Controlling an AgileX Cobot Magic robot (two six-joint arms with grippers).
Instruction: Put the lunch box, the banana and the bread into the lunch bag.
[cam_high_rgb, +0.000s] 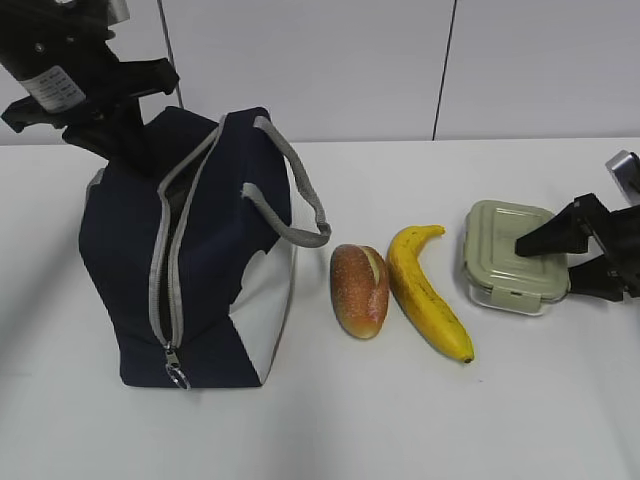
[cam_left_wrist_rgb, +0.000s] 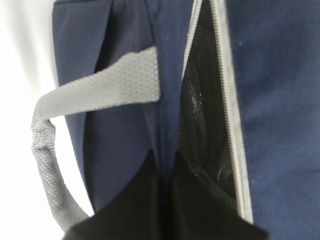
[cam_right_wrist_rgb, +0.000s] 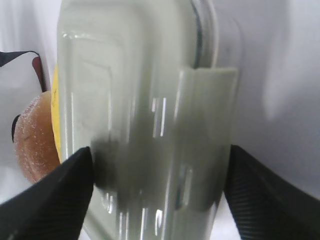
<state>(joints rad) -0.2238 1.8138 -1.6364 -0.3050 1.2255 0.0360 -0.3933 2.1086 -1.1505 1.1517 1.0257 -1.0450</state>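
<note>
The navy lunch bag (cam_high_rgb: 130, 270) stands at the left, its grey zipper part open onto a dark inside (cam_left_wrist_rgb: 200, 100). My left gripper (cam_left_wrist_rgb: 165, 160) is shut on the lunch bag's fabric beside that opening, at the bag's far top corner. To the right of the bag lie the bread (cam_high_rgb: 360, 290), the banana (cam_high_rgb: 425, 290) and the green-lidded lunch box (cam_high_rgb: 505, 250), in a row. My right gripper (cam_high_rgb: 572, 258) is open, and its fingers straddle the right end of the lunch box (cam_right_wrist_rgb: 145, 90). Past the box the right wrist view shows the bread (cam_right_wrist_rgb: 32, 135) and a sliver of banana (cam_right_wrist_rgb: 55, 120).
A grey strap handle (cam_high_rgb: 300, 200) hangs off the bag toward the bread, and the same handle (cam_left_wrist_rgb: 100, 92) loops over the navy side. The white table (cam_high_rgb: 400, 420) runs to a pale wall behind. My left arm (cam_high_rgb: 70, 85) reaches in above the bag's back corner.
</note>
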